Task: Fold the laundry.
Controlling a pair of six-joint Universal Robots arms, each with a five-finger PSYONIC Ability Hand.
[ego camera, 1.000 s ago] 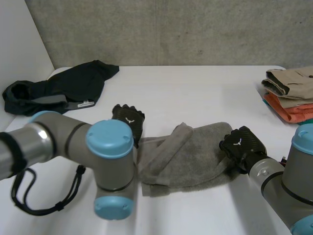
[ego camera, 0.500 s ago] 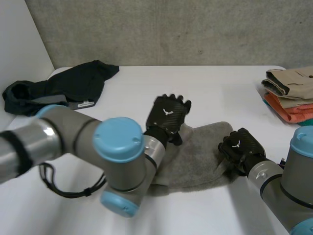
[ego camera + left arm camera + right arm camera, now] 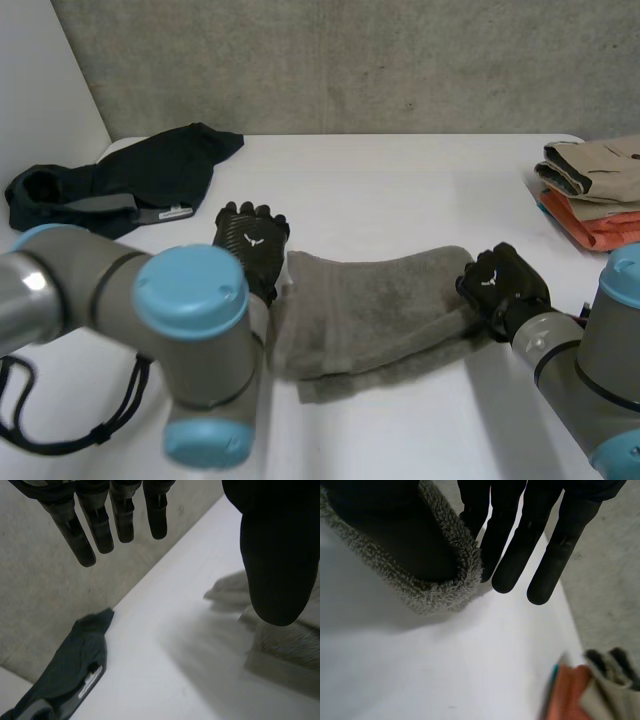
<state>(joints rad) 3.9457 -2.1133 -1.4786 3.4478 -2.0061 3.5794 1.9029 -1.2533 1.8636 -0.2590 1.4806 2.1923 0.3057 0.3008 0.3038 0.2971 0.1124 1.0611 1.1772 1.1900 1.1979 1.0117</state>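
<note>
so, the grey towel (image 3: 375, 310) lies folded on the white table (image 3: 400, 180), near the front edge and about midway between the two side edges. its long axis runs side to side, from one arm across to the other, with the right end a touch nearer the back edge. one end points at the left hand (image 3: 250, 243) and the other at the right hand (image 3: 503, 285), so each hand has an end in reach and the right hand is nearer.

the left hand hangs just off the towel's left end, toward the back edge. its fingers (image 3: 100, 520) are straight and spread, and it holds nothing. the right hand rests at the towel's right end. its fingers (image 3: 510, 545) are closed on the thick rolled edge, which is clasped between them and the thumb.

my guess is that the next fold would go across the long axis, bringing one end over the other, and the right hand looks better placed to start it.

a black garment (image 3: 130, 180) sits in the back left corner, and a folded stack (image 3: 595, 190) lies by the right edge, both well apart from the towel.
</note>
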